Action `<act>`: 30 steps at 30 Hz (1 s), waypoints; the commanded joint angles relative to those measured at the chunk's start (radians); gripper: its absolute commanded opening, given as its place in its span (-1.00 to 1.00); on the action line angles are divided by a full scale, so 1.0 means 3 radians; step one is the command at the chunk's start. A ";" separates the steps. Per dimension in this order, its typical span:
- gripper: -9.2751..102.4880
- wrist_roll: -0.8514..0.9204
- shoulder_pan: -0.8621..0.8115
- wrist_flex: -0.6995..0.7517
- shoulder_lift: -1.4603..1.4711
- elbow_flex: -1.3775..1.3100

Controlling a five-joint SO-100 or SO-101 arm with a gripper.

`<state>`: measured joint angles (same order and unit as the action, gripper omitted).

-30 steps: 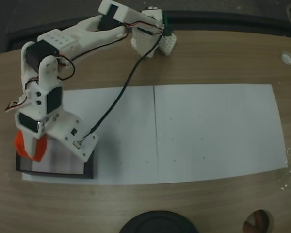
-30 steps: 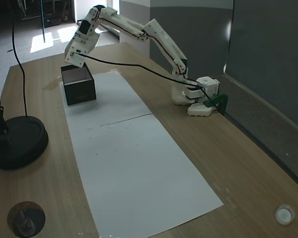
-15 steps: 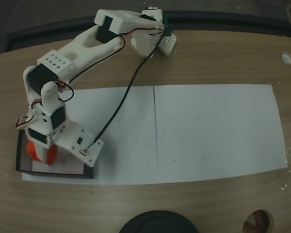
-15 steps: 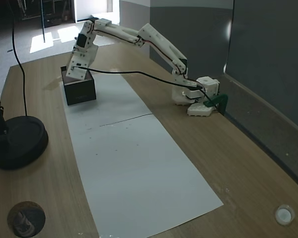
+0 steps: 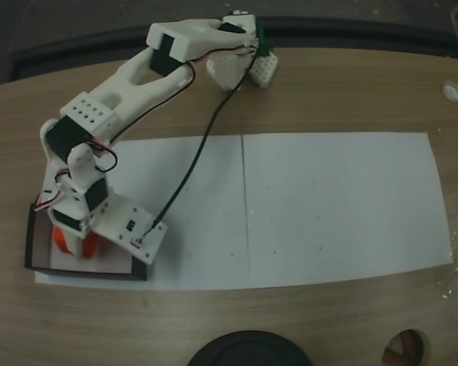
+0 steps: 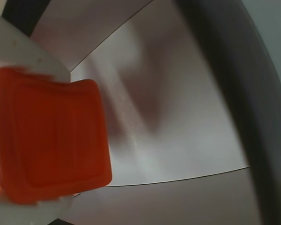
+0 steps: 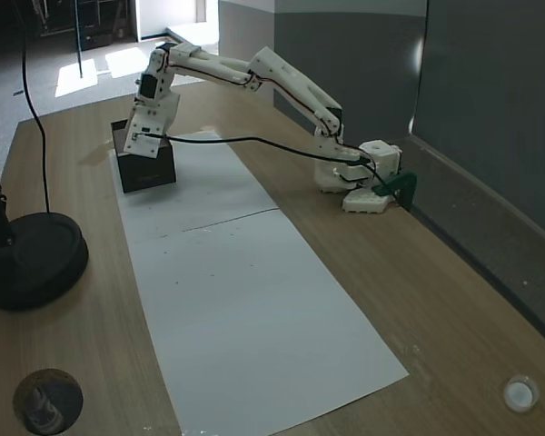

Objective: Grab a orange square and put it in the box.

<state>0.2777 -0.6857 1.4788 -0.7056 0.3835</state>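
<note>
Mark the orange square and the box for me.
orange square [image 6: 51, 140], wrist view, middle of its facing side.
box [image 5: 30, 238], a fixed view, its black left wall.

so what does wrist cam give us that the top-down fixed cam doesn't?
Wrist view: the cube close up, large at the left with a white finger against it, and the box's pale floor and dark wall right beneath.

The fixed view from above: the whole arm reaching to the box at the left end of the white paper, and the cable.

Both: orange cube over the box interior, in the gripper.
</note>
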 commanded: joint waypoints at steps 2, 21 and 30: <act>-0.36 -0.0092 -0.0015 -0.0046 -0.0164 -0.0210; -0.84 -0.0215 0.0240 0.0833 -0.0803 -0.1452; -0.84 -0.1074 0.0695 0.0859 -0.1554 -0.1181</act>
<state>-0.0031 -0.5154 1.7380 -1.0477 0.0061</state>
